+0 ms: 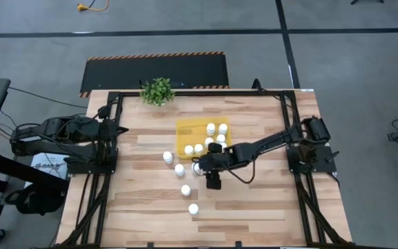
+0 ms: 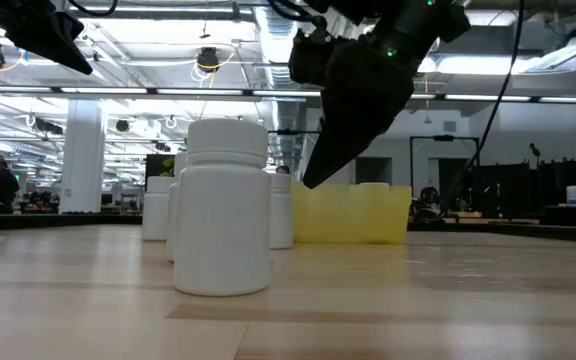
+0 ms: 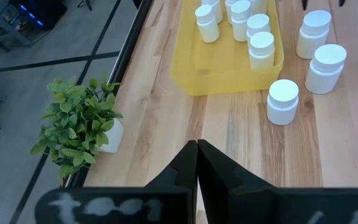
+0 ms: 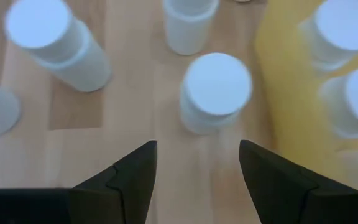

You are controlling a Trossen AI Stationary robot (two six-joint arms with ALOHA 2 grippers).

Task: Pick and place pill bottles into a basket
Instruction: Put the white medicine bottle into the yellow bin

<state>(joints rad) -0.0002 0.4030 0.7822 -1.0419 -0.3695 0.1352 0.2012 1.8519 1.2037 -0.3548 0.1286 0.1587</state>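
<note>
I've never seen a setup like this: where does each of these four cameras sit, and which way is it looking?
High view: above the table, looking straight down; shows both arms, the yellow tray and the plant.
Low view: at tabletop height, looking level past a near bottle; the right arm hangs overhead.
Left wrist view: on the left arm, over its shut left gripper.
Right wrist view: on the right arm, over its open right gripper, a bottle ahead.
All four views show the tray and bottles.

basket (image 1: 185, 131): table centre, bottles (image 1: 216, 128) inside | loose bottles (image 1: 179, 169): beside and before it | plant (image 1: 157, 90): behind
</note>
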